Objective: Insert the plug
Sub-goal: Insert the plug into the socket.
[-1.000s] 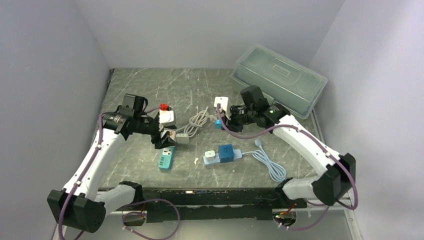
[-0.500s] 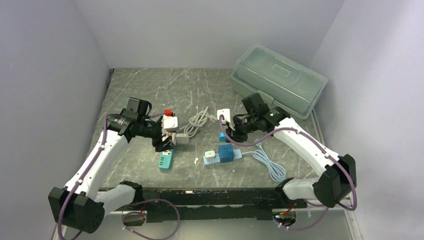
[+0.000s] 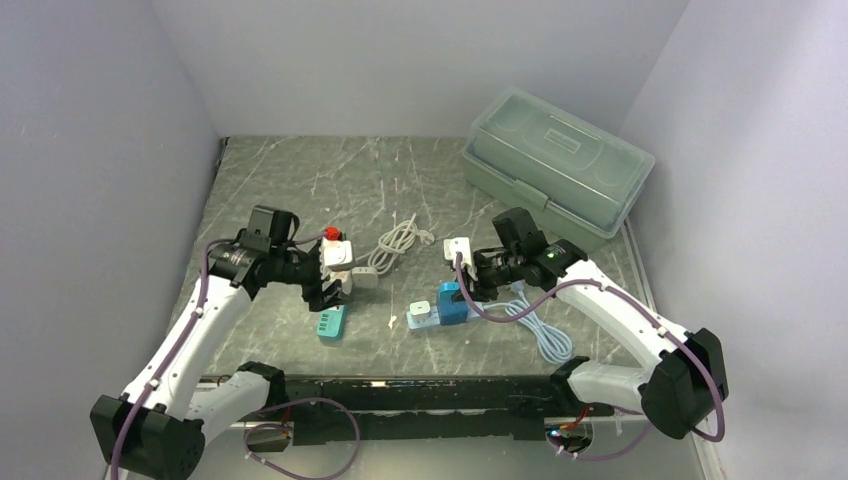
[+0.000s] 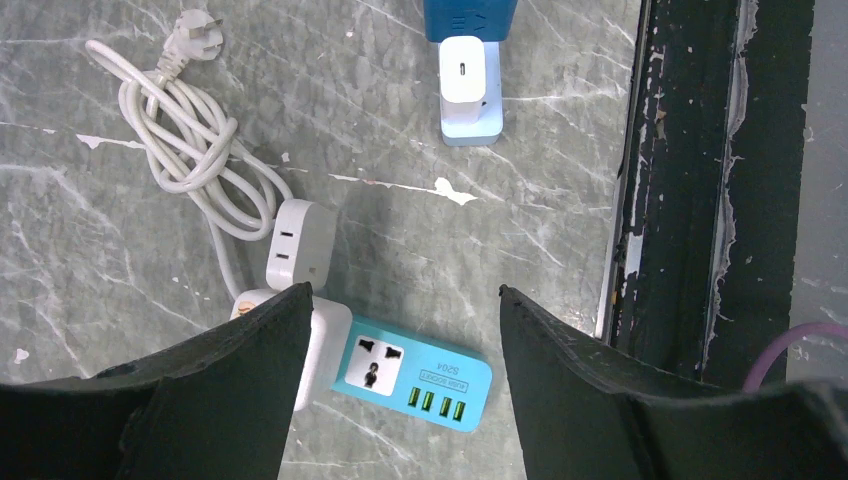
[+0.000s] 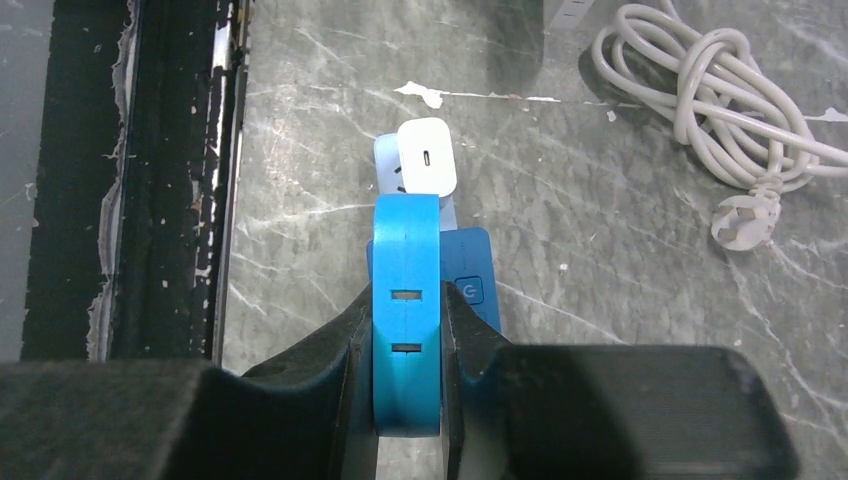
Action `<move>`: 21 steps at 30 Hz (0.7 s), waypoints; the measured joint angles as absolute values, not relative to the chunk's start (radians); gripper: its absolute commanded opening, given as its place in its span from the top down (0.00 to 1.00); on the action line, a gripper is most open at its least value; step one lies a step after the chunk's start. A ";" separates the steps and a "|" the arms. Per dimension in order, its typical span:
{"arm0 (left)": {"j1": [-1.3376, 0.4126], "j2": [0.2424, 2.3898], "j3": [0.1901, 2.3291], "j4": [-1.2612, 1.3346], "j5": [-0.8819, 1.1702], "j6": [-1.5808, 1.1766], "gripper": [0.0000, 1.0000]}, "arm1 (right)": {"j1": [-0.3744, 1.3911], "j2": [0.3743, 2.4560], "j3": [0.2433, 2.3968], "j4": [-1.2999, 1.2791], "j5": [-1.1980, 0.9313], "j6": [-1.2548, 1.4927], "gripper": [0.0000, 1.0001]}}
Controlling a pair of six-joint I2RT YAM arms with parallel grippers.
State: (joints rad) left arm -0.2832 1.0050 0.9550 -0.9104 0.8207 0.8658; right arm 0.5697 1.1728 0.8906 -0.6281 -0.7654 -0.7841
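My right gripper [image 5: 405,300] is shut on a blue plug [image 5: 405,250] with two slots in its face. Right behind it lies a blue power strip [image 5: 472,288] with a power button; a white charger [image 5: 427,155] sits in its pale end. From above, the right gripper [image 3: 462,288] hovers just over that blue strip [image 3: 450,308]. My left gripper [image 4: 405,291] stands open over a teal socket block [image 4: 415,370] with several green USB ports. A white block [image 4: 318,345] shows by its left finger. In the top view the left gripper [image 3: 328,285] hangs above the teal block [image 3: 328,323].
A coiled white cable [image 3: 398,242] with a small white socket [image 4: 298,240] lies mid-table. A pale blue cable [image 3: 538,328] trails near the right arm. A grey-green lidded box [image 3: 555,160] stands at the back right. A black rail [image 4: 700,200] marks the table's near edge.
My right gripper carried the blue plug nearer and lower, from mid-table to right over the blue strip. The left gripper shifted slightly nearer, toward the teal block.
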 measured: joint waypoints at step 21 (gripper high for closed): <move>-0.285 0.939 0.903 -0.876 0.798 0.797 0.28 | 0.570 1.214 0.857 -0.572 -0.772 -0.830 1.00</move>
State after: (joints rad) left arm -0.2852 0.9394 0.9028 -0.8761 0.7979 0.7971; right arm 0.5697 1.2140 0.8566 -0.5716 -0.7719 -0.8303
